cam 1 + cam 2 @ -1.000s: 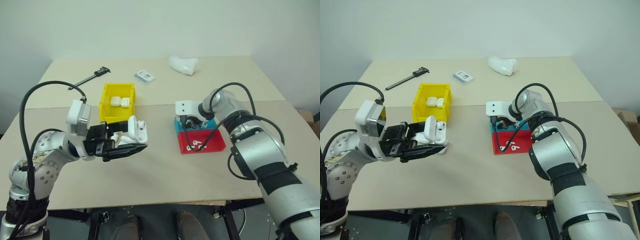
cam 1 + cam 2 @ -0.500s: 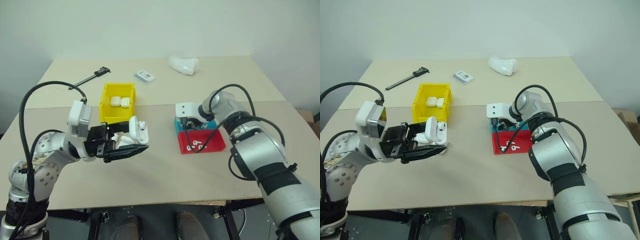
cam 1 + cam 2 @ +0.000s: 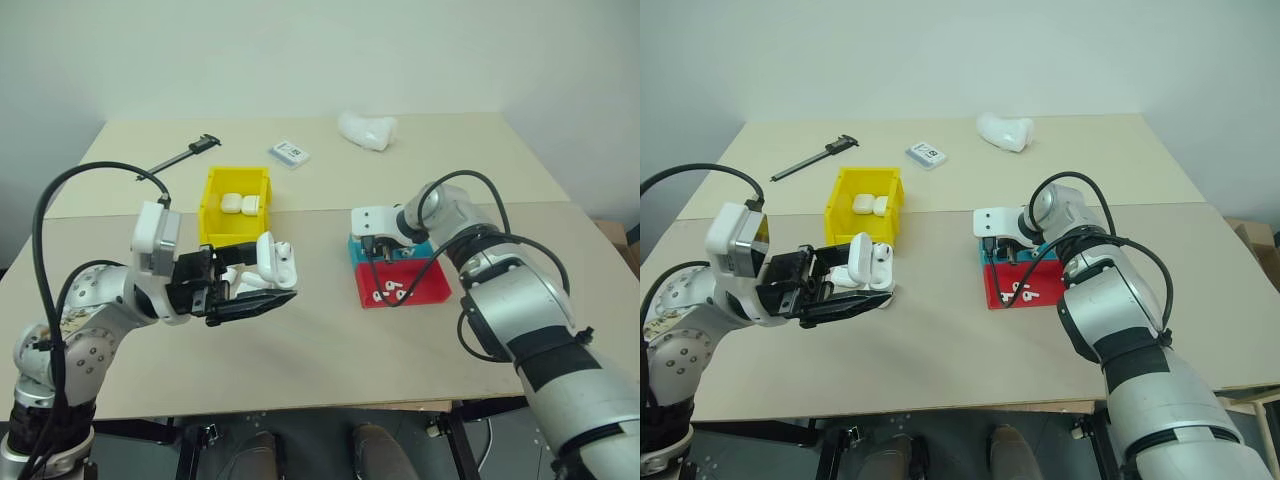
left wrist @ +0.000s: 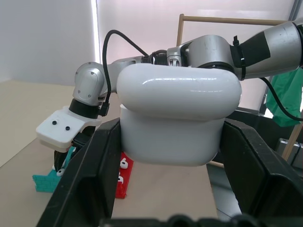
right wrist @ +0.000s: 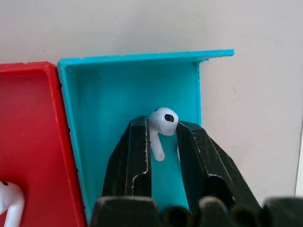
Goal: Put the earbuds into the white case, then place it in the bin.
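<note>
A: Earbuds (image 3: 391, 292) are lying in the red tray (image 3: 432, 290), and one earbud (image 5: 163, 124) is sitting between the right gripper (image 5: 164, 142)'s fingers over the blue tray (image 5: 118, 118). Why is the left gripper (image 3: 262, 297) waiting off to the side?

B: It is clamping the white case (image 3: 275, 262) tight, lid flipped up, above the tabletop (image 3: 330, 350) just in front of the bin (image 3: 212, 208), probably presenting it for loading.

A: Is the right one gripping yet?

B: Its fingers are narrowing around the stem; I cannot tell whether they are pinching it.

A: What is each camera adding?

B: The right wrist view is showing that earbud, which the arm is hiding from the head views. Those are showing two more cases (image 3: 240, 203) resting in the bin.
</note>
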Controlling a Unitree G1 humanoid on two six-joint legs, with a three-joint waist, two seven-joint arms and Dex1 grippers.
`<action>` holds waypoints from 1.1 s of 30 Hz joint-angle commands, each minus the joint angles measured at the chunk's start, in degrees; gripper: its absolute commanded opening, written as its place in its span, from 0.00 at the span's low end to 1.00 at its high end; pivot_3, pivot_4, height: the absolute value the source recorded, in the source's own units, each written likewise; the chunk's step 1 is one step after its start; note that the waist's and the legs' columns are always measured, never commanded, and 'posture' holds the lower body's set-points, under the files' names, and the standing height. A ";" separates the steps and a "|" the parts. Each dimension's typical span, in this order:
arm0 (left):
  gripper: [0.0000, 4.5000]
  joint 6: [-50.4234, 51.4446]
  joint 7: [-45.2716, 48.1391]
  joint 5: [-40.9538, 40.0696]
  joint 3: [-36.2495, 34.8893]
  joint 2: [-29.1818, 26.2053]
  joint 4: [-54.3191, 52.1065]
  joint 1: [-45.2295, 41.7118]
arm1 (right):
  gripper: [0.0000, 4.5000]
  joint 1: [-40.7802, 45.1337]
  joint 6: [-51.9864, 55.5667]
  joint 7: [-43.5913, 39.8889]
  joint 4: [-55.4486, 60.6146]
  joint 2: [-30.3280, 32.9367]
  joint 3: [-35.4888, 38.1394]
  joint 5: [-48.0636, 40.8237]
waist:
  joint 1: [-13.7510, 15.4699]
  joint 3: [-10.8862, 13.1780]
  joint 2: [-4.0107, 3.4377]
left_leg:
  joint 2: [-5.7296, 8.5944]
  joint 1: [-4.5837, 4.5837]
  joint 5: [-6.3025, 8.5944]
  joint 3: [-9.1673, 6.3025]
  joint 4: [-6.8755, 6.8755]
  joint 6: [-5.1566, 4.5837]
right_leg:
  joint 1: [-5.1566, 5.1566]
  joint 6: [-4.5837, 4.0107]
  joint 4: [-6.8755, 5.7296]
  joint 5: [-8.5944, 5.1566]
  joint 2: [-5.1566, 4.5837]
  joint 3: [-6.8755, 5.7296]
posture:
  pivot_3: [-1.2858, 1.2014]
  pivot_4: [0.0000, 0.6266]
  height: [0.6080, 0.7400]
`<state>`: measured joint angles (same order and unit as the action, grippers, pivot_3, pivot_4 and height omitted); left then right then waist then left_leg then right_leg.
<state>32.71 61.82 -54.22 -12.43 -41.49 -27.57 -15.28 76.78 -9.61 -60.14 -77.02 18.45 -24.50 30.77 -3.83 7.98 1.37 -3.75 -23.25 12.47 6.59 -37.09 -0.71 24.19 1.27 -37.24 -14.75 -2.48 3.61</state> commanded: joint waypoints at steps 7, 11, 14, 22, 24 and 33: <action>0.63 -0.61 0.19 -1.64 -1.43 -0.50 -1.51 -0.58 | 0.14 -0.42 2.97 -0.58 0.09 0.10 2.07 -2.23 | 0.01 0.00 0.00 | 0.00 0.02 0.00 -0.01 0.00 0.00 | -0.02 0.00 0.00 0.00 0.00 0.00 | 0.52 0.24 1.00; 0.63 -0.62 0.85 -1.54 -0.53 -0.15 -0.35 -1.92 | 0.14 1.84 8.16 -4.82 1.10 1.59 8.55 -8.89 | 0.02 0.00 0.00 | 0.00 -0.03 0.00 -0.01 0.01 0.00 | 0.02 0.00 0.01 0.00 0.00 0.00 | 0.52 0.24 1.00; 0.63 -0.88 0.97 -1.11 0.24 0.57 0.70 -3.14 | 0.14 2.67 11.21 -9.32 3.91 3.55 13.72 -14.69 | 0.06 0.00 0.00 | 0.00 -0.05 0.00 -0.01 0.01 0.00 | 0.03 0.00 0.03 0.00 0.00 0.00 | 0.52 0.24 1.00; 0.63 -2.65 -0.38 2.68 4.94 5.89 4.21 -8.30 | 0.14 -16.85 42.78 -12.32 51.23 9.22 38.26 -47.19 | 1.82 0.00 0.01 | -0.04 -0.07 0.01 -0.08 0.03 -0.01 | -0.06 0.01 0.10 0.00 0.00 -0.13 | 0.52 0.24 1.00; 0.63 -2.77 -1.54 3.32 6.50 8.26 5.51 -10.28 | 0.14 -24.86 57.78 -7.42 68.40 8.02 45.16 -59.26 | 2.77 0.00 0.01 | -0.03 -0.13 0.01 -0.08 0.03 -0.01 | -0.06 0.01 0.10 0.00 0.00 -0.16 | 0.52 0.24 1.00; 0.63 -3.12 -0.34 5.82 10.22 12.19 10.44 -14.25 | 0.14 -40.29 76.43 14.11 103.03 0.06 52.66 -94.06 | 2.05 0.00 0.00 | -0.03 0.06 0.01 -0.15 0.03 -0.02 | -0.08 0.01 -0.03 0.01 0.10 0.07 | 0.52 0.24 1.00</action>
<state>30.77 60.94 -48.87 -2.26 -29.55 -17.24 -28.23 36.72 65.39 -50.47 21.88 18.95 26.69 -56.29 -1.77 7.98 1.37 -3.77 -23.20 12.48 6.42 -37.06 -0.73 24.12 1.28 -37.27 -14.75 -2.39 3.67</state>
